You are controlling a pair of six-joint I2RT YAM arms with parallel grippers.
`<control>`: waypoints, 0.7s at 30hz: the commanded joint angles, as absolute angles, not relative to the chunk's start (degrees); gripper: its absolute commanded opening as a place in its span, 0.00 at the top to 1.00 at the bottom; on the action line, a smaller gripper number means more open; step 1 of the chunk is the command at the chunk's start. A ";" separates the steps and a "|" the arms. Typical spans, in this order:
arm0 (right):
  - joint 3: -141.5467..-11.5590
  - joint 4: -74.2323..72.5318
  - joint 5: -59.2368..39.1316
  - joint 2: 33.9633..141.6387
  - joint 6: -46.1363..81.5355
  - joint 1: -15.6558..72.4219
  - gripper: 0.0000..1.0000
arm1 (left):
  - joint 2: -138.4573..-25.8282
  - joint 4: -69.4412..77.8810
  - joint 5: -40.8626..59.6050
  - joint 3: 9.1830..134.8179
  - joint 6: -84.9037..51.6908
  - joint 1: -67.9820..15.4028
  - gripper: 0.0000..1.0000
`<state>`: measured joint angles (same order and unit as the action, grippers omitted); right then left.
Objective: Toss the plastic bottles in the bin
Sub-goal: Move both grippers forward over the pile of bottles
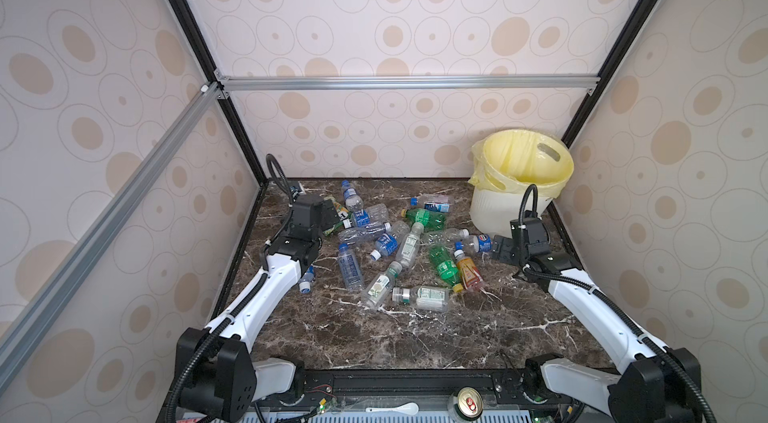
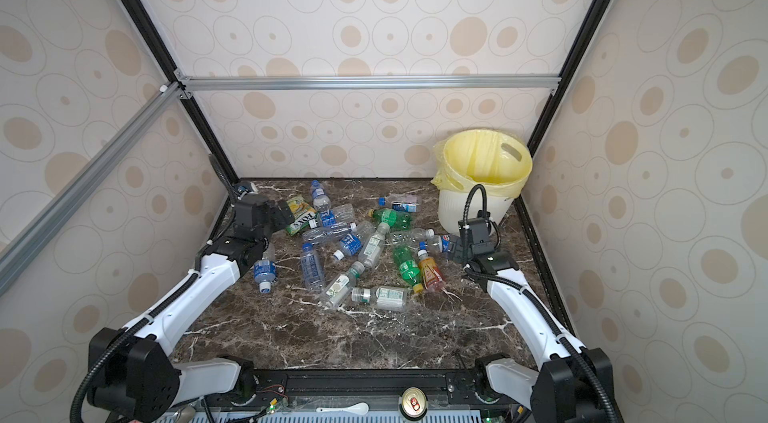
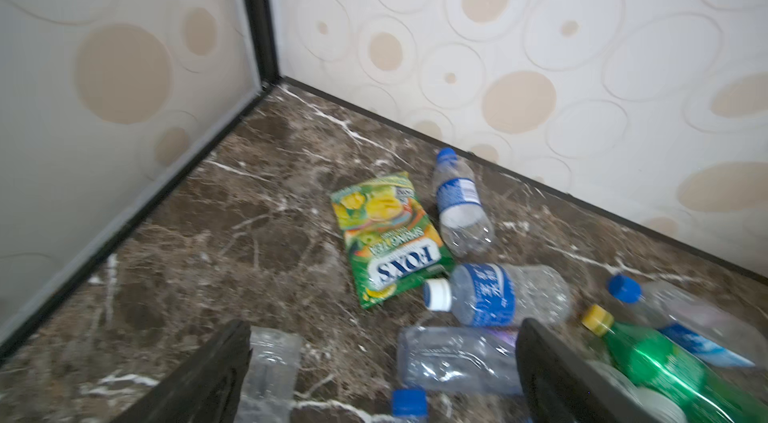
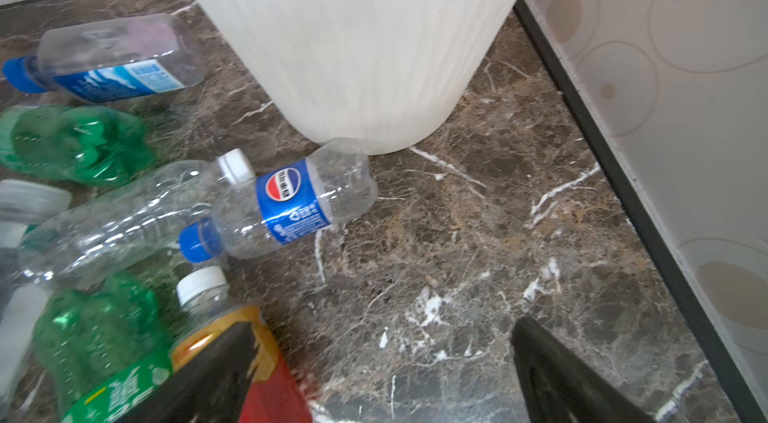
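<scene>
Since all the plastic bottles point(image 1: 409, 244) lie loose on the marble top point(image 1: 415, 338) and none shows inside the liner, I'd call this the start: nothing binned yet. They sit in one flat heap beside the bin point(image 1: 490, 209), all outside it, on their sides and some overlapping (dumped, not arranged, so caps point every way). The bin stands upright with its mouth open. Its yellow bag point(image 1: 523, 163) is folded over the rim, probably so drops from above go in without snagging.

Nearest the bin is the Pepsi-label bottle point(image 4: 286, 200). Whether its base touches the bin's foot or stops just short, I can't tell.

Just beside that bottle and near the bin sits the right gripper point(image 1: 500, 248), low, jaws spread wide, nothing held. The right wrist view shows bare marble in the gap and the orange-red bottle point(image 4: 274, 396) partly behind one finger. It is likely staged there for the short lift to the bin.

At the heap's end farthest from the bin is the left gripper point(image 2: 286, 213), also wide apart and empty. Clear bottles show between its fingers in the left wrist view, ungripped. The FOXS packet point(image 2: 300, 215) lies next to it; it isn't a bottle, so leave it.

Likely split: each arm clears its own end, with the longer carry to the bin on the left. Risk: crushed clear bottles look light and slick, and may squirt out of a pinch.
</scene>
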<state>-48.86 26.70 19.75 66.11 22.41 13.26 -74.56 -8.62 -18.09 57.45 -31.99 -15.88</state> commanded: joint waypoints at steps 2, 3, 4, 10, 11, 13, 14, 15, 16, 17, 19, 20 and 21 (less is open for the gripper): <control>-49.75 34.44 16.60 66.42 23.93 18.63 0.00 | -76.94 -15.13 -10.07 61.94 -36.87 -19.19 0.01; -50.40 36.18 16.02 66.90 23.81 20.02 0.00 | -77.15 -15.38 -8.41 61.96 -37.93 -19.78 0.01; -51.32 38.05 15.98 67.35 24.07 20.98 0.00 | -77.15 -15.27 -6.99 61.84 -38.77 -20.34 0.01; -53.19 43.06 12.05 70.96 24.99 22.54 0.00 | -77.37 -11.60 -2.48 58.72 -40.13 -26.28 0.01; -53.00 43.11 11.72 71.45 24.58 22.64 0.00 | -77.73 -11.06 -2.12 58.54 -39.97 -27.20 0.01; -52.53 43.27 11.50 72.26 24.60 22.61 0.00 | -79.01 -11.32 -2.17 59.48 -39.73 -28.99 0.01; -52.10 42.90 10.77 72.75 24.40 22.65 0.00 | -79.80 -11.59 -2.35 60.24 -39.73 -29.92 0.01; -51.61 42.30 9.29 73.48 23.77 22.60 0.00 | -80.52 -11.61 -2.45 60.89 -39.78 -30.68 0.01; -51.35 42.03 8.17 74.17 23.34 22.67 0.00 | -81.21 -11.52 -2.42 61.28 -39.87 -31.44 0.01; -51.41 41.94 7.40 75.05 23.29 22.61 0.01 | -81.98 -11.56 -2.22 61.83 -39.65 -32.14 0.01; -51.62 41.56 6.77 76.51 23.44 22.63 0.00 | -83.26 -12.06 -2.27 63.32 -39.65 -33.42 0.01; -51.74 41.31 6.46 77.20 23.34 22.58 0.01 | -84.00 -12.35 -2.37 64.03 -39.85 -33.86 0.01; -51.91 40.87 6.05 77.88 23.21 22.60 0.01 | -84.71 -12.59 -2.20 64.69 -39.84 -34.32 0.01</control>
